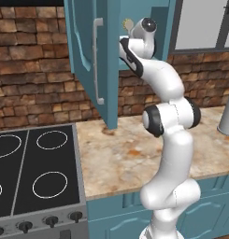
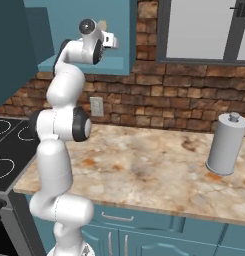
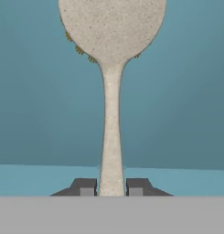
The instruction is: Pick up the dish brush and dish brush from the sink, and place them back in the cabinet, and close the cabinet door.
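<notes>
Two dark fingertips (image 3: 86, 187) of my jaws (image 3: 111, 188) rise at the bottom of the hand view, narrowed on the thin stem of one dish brush (image 3: 111, 68), which runs straight up between them to a round speckled beige head; a few yellowish bristle tips peek out from behind its rim, the rest are hidden. Behind it I see the lighter blue inside of the cabinet (image 1: 167, 18), with a paler band below that may be its shelf, though I cannot tell for sure. From the left base view my arm reaches up into the open cabinet, and the brush head shows as a small pale disc beside my wrist. One cabinet door (image 1: 95, 60) stands swung open, with one long silver bar handle (image 1: 98, 60). On the marbled bench (image 2: 159, 165) stands one grey canister (image 2: 225, 143). Four white rings mark the black stovetop (image 1: 34, 172), two cut off at the edge.
</notes>
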